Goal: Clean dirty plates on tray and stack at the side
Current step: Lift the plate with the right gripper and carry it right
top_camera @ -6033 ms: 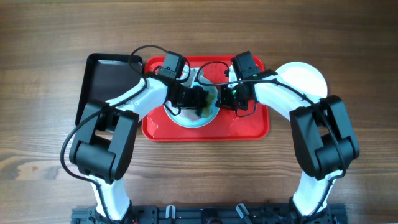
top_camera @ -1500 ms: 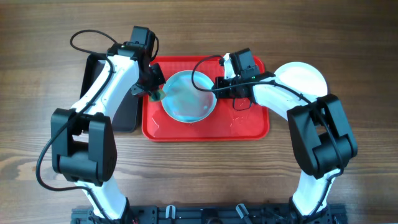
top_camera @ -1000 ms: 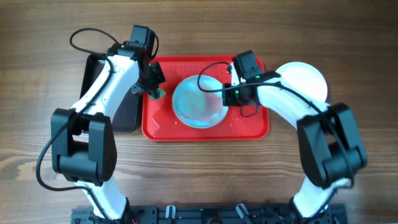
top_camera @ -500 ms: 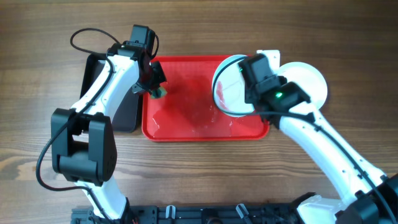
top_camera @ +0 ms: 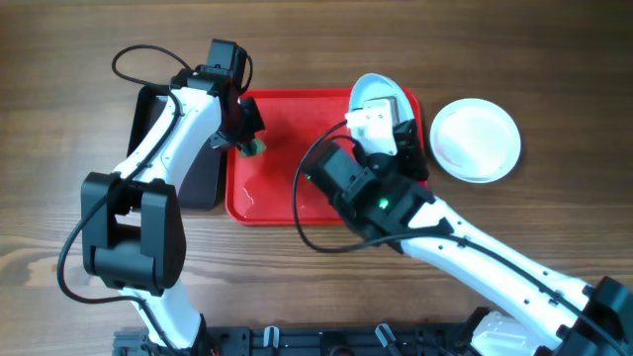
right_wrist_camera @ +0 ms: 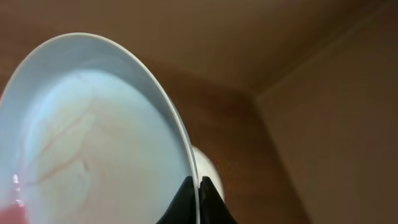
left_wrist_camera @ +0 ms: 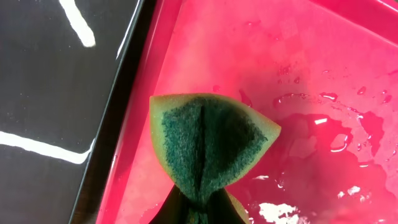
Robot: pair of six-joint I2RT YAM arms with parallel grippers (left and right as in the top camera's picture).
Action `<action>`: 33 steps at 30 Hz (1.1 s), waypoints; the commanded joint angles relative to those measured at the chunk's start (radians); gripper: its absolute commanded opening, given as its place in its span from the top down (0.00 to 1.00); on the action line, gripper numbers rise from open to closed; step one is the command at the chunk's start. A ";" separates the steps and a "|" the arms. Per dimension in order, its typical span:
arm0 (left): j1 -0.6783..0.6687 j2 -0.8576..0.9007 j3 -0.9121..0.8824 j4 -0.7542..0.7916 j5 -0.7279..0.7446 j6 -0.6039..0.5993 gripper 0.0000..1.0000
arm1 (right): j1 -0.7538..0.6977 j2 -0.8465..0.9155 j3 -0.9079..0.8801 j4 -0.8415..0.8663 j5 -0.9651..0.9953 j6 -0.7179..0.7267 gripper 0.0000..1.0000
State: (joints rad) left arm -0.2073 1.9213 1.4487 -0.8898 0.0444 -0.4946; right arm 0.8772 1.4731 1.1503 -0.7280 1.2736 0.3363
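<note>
I am looking down on a brown wood-grain table (top_camera: pixel 59 89) with a large red rectangular plastic tray (top_camera: pixel 287 129) in the middle of it, its floor wet with puddles and droplets in the left wrist view. A smaller black rectangular tray (top_camera: pixel 158 114) lies touching the red one's left rim. To the right of the red tray, apart from it, a round white shallow plate (top_camera: pixel 477 138) sits flat on the wood. My right gripper (right_wrist_camera: pixel 198 199) is pinched tight on the rim of a pale mint-blue round plate (right_wrist_camera: pixel 87 143), which stands steeply on edge over the tray's far right corner in the overhead view; faint reddish streaks show on its face. My left gripper (left_wrist_camera: pixel 196 208) is clamped on a small yellow sponge with a green scouring face (left_wrist_camera: pixel 208 140), folded in the pinch and fanned out, over the red tray's left edge beside the black tray.
</note>
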 commanded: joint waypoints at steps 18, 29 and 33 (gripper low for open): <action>0.002 -0.021 0.008 0.003 0.016 0.011 0.96 | 0.029 -0.007 0.001 0.423 0.247 -0.521 0.96; 0.002 -0.021 0.008 0.002 0.019 0.012 0.96 | 0.029 -0.007 0.001 0.428 0.247 -0.520 0.96; 0.002 -0.021 0.008 0.002 0.019 0.012 0.96 | 0.029 -0.007 0.001 0.428 0.246 -0.518 0.96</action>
State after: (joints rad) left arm -0.2073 1.9213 1.4487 -0.8894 0.0513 -0.4946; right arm 0.9009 1.4734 1.1484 -0.3050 1.4868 -0.1814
